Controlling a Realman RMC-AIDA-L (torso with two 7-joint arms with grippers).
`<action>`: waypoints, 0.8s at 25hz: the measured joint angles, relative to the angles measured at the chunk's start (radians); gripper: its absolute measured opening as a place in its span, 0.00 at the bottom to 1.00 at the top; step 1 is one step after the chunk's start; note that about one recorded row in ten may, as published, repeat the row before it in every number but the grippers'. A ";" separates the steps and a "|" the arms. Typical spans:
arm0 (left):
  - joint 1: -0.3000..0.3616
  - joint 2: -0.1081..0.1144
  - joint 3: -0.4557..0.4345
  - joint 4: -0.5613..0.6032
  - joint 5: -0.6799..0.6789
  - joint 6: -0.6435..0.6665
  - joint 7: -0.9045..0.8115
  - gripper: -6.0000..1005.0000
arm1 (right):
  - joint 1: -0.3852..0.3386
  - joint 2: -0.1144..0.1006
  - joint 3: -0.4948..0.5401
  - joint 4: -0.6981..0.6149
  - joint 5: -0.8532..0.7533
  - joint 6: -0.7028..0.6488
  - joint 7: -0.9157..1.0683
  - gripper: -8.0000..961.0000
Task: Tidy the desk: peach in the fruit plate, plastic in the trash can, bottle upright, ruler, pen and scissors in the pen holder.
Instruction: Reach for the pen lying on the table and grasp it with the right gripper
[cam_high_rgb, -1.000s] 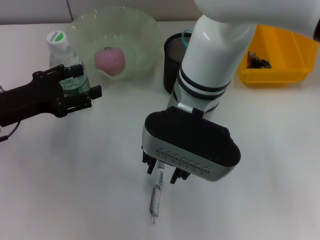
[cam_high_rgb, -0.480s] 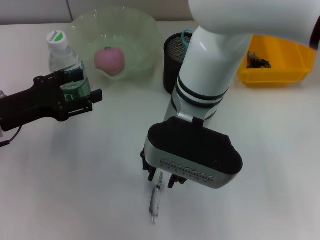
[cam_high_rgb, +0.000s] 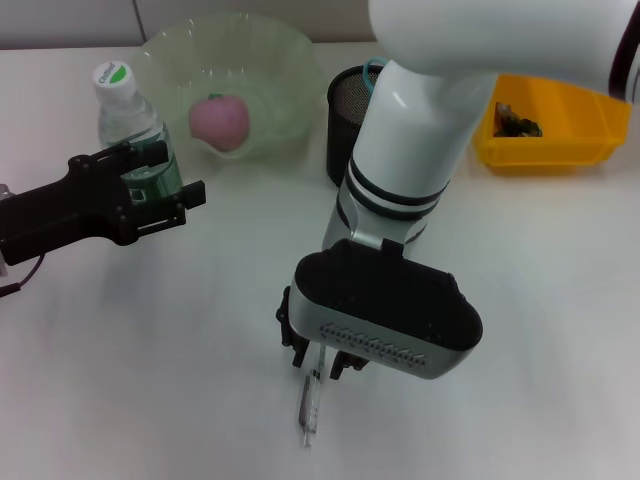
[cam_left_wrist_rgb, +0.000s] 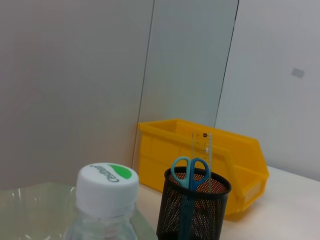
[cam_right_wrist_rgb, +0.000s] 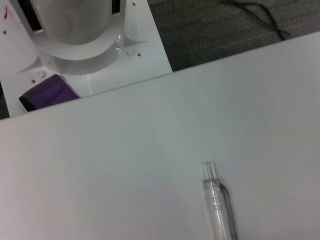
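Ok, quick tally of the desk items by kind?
Stationery: 3 (pen, scissors, ruler)
Fruit: 1 (peach)
Bottles: 1 (bottle)
Containers: 3 (plate, holder, bin)
Total: 8

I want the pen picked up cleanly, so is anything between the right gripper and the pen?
Nothing visible does. The right gripper hangs right over the pen, which lies alone on bare table; the right wrist view shows only the pen on the table.
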 joint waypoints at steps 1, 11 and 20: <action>0.000 0.000 0.000 0.000 0.000 0.000 0.000 0.79 | 0.003 0.000 -0.006 0.005 0.006 0.005 -0.001 0.41; 0.000 0.000 0.000 0.000 0.009 0.000 -0.002 0.79 | 0.009 0.000 -0.038 0.025 0.027 0.031 -0.012 0.33; 0.000 -0.013 0.000 0.000 0.009 0.000 -0.003 0.79 | 0.005 0.000 -0.077 0.039 0.049 0.066 -0.027 0.30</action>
